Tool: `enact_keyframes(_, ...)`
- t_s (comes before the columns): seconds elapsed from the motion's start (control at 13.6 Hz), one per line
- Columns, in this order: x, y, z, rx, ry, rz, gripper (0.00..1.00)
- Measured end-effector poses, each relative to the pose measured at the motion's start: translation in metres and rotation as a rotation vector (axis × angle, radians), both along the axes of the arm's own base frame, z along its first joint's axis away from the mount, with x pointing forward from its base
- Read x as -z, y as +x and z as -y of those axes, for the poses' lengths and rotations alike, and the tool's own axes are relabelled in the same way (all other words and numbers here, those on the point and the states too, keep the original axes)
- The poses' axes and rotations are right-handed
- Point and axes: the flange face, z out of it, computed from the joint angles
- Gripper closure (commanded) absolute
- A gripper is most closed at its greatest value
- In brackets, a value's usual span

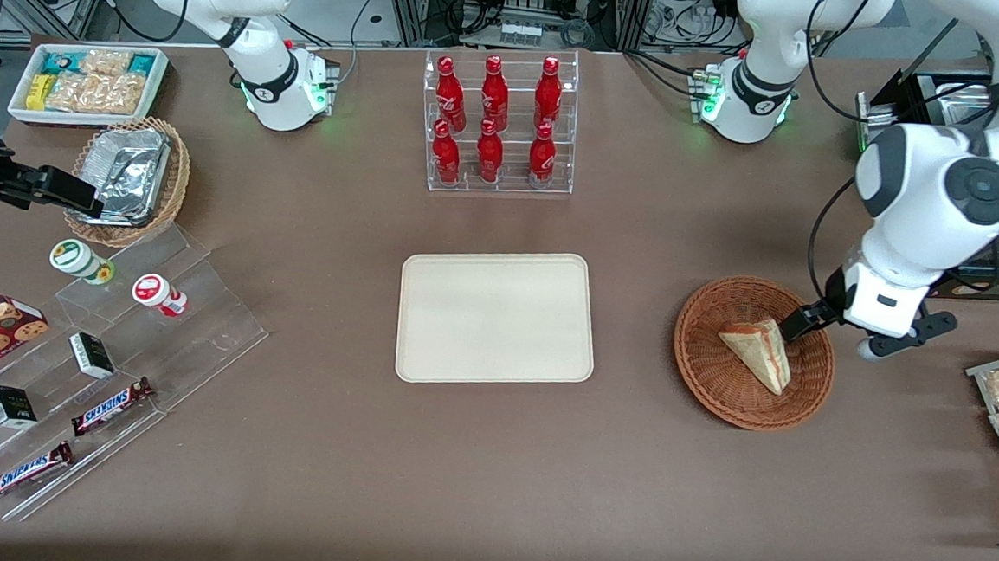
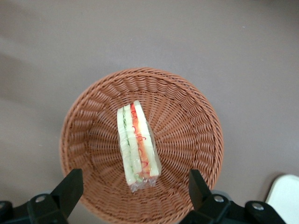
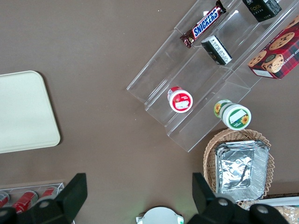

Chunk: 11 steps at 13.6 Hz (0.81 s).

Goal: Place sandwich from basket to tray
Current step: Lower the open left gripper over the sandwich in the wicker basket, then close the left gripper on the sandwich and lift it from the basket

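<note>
Working arm: glossy white rounded link shells with dark grey circular joint caps and black joint bands; a black cable runs along the links. Base ring shows green lights. Gripper (image 1: 817, 328) — white housing, black fingers (image 2: 70, 189), silver screw heads at the finger mounts.

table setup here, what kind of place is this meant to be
Likely a lab mock-up of a snack shop: a rack of red cola bottles, Snickers bars on clear steps, and the open end effector above a basketed sandwich.

Front overview; wrist close above basket (image 2: 93, 121)
</note>
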Motion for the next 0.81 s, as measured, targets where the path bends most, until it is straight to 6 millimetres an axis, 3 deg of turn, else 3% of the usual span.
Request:
enact_keyframes(0.52,0.057,-0.032,-0.001,-0.053,-0.013,0.006,0.00)
enact_keyframes(0.81,0.086,-0.034,0.000,-0.064,-0.022,0.022,0.00)
